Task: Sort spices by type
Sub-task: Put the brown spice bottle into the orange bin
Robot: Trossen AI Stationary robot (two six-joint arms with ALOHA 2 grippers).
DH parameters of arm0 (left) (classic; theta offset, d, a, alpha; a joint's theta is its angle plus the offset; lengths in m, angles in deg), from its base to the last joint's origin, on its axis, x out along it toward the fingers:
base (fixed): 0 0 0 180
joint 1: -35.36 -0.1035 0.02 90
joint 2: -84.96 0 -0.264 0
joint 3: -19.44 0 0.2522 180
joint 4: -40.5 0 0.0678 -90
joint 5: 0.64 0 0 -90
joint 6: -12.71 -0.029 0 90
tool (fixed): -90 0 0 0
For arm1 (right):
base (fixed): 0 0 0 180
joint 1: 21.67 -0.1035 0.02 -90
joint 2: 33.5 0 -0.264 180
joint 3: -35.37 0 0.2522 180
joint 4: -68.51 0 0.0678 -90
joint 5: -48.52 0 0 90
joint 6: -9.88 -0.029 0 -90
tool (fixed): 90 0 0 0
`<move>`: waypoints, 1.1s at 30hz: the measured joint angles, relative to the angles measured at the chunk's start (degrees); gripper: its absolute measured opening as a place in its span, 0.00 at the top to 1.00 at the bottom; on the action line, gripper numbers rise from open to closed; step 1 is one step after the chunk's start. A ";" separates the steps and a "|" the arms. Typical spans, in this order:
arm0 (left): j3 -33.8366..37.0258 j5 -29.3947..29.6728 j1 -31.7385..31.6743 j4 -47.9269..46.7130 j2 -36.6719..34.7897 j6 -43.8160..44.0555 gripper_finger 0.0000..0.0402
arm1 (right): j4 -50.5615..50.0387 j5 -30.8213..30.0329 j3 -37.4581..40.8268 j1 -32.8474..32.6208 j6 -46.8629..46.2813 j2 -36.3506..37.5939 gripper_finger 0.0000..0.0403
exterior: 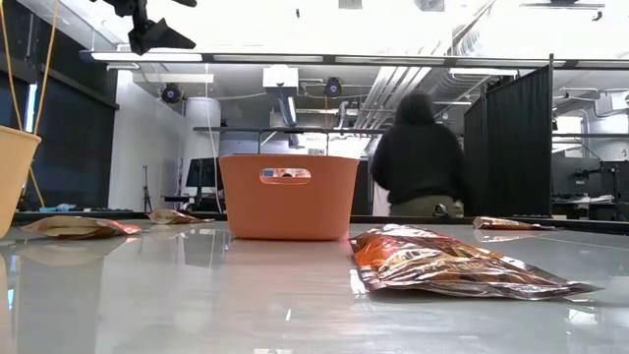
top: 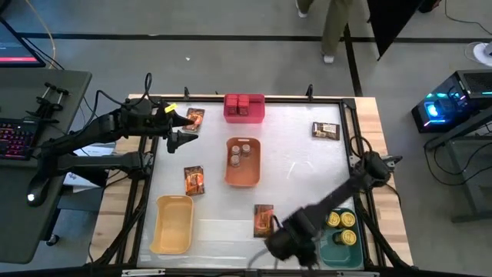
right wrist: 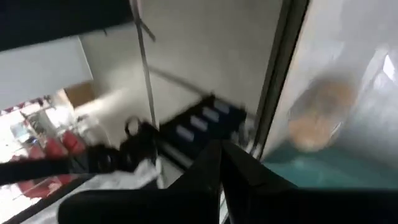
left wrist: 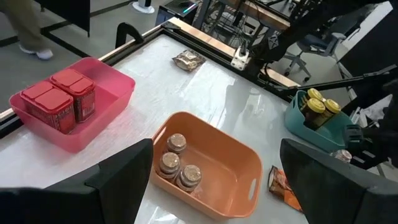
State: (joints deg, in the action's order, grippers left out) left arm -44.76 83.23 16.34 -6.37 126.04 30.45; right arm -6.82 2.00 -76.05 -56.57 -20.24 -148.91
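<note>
The left gripper (top: pixel 187 128) is held wide open and empty just beside a printed packet (top: pixel 195 118) at the table's (top: pixel 300 169) far left. Red boxes (top: pixel 244 104) are seen in the pink bin (top: pixel 244 117), jars (top: pixel 240 155) in the orange bin (top: pixel 243 178), yellow-topped tins (top: pixel 342 221) in the teal bin (top: pixel 332 248). The right gripper (top: pixel 286 245) is seen near it; its fingers cannot be told

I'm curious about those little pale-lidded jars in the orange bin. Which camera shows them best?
The left wrist view: three small pale-lidded jars stand plainly inside the orange plastic bin. The high view shows them as tiny dots; the low view shows only the bin's wall; the right wrist view shows neither.
</note>
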 joint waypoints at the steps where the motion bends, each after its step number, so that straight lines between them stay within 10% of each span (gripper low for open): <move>1: 0.00 0.00 0.00 -0.01 0.00 0.01 0.16 | -0.41 0.68 1.17 -1.08 -0.96 0.02 1.00; 8: -0.02 -1.31 0.00 -0.06 0.22 -1.82 0.16 | 1.87 4.00 12.34 -2.10 -8.85 0.00 1.00; 33: -0.02 -0.53 -0.07 0.14 0.17 -2.85 0.16 | 11.78 -2.60 15.97 0.22 -6.16 0.41 1.00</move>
State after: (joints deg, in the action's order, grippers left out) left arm -44.78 82.69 16.27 -6.24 126.21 27.60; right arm 4.96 -0.59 -60.08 -56.35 -26.40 -148.51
